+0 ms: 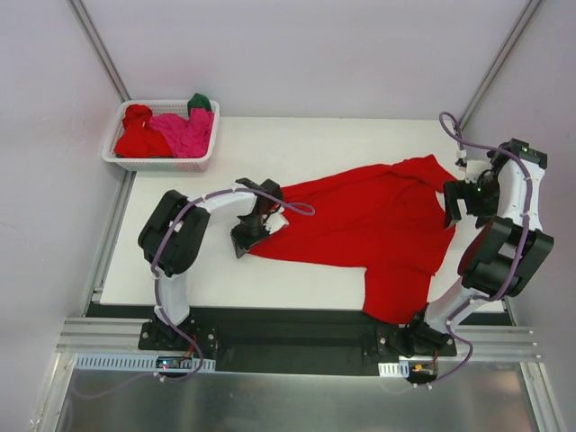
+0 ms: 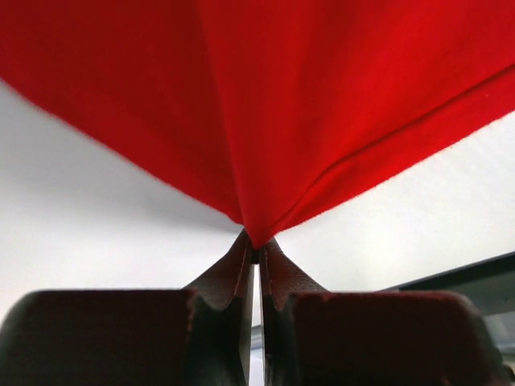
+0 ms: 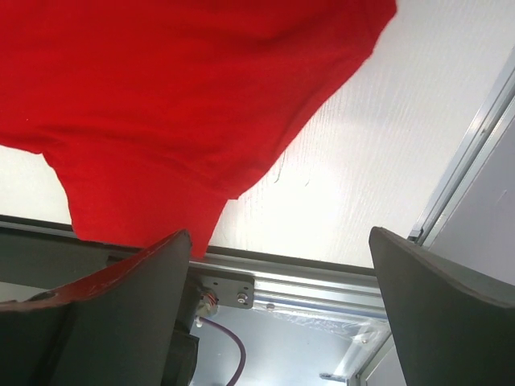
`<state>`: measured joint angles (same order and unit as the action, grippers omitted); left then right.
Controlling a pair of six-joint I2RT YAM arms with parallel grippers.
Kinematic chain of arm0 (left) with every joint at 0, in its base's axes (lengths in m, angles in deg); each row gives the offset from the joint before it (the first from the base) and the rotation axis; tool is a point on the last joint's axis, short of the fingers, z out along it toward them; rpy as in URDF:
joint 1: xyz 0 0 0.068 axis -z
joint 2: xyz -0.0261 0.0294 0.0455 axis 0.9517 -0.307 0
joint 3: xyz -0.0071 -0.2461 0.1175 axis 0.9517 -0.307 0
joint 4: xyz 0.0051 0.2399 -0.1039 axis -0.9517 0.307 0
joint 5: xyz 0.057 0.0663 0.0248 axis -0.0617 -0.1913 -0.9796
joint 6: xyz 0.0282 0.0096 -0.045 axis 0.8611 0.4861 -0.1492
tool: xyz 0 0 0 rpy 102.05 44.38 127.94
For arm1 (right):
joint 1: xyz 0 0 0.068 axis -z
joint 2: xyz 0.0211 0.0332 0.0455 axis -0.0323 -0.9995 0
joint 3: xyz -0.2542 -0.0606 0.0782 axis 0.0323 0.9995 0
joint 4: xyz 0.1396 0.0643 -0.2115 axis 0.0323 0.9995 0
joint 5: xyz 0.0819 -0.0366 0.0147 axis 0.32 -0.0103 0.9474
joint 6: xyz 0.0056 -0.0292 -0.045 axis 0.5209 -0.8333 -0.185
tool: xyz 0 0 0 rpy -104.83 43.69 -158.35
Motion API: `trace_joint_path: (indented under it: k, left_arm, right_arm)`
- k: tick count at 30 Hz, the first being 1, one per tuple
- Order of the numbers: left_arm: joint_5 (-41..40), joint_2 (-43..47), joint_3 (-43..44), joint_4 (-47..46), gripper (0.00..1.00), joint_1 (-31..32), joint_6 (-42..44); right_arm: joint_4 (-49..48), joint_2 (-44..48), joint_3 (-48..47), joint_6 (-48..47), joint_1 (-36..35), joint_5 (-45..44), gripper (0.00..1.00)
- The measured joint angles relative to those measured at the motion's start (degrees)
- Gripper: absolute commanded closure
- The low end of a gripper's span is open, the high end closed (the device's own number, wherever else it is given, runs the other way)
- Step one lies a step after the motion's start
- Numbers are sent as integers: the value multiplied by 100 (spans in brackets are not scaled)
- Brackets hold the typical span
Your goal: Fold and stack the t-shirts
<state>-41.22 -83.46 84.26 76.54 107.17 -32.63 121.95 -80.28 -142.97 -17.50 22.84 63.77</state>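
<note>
The left gripper is pinching the red t-shirt at its 9 o'clock corner. The right gripper is gaping wide at 3. The table is lying bare toward 12, with cloth spilling over its 5 o'clock edge and the hem hard to make out.

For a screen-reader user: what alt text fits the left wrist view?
The left gripper, jaws shut, pinches a hemmed edge of a red t-shirt that fills the top of the picture. White table shows on both sides.
</note>
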Motion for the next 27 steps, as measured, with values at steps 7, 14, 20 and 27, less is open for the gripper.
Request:
trace_joint_path:
  k: [7,14,20,27]
  left_arm:
    - [35,229,-382,57,100,-24,-9]
    - [151,426,-767,175,100,-22,-15]
    - [184,649,-988,321,100,-24,-20]
    - [151,761,-1019,396,1,-76,-22]
  right_arm:
    - [7,-98,-31,0,0,35,4]
    - [94,-190,-133,-46,0,35,4]
    - [168,-382,-525,-85,0,37,4]
    - [247,-459,-610,-90,0,52,4]
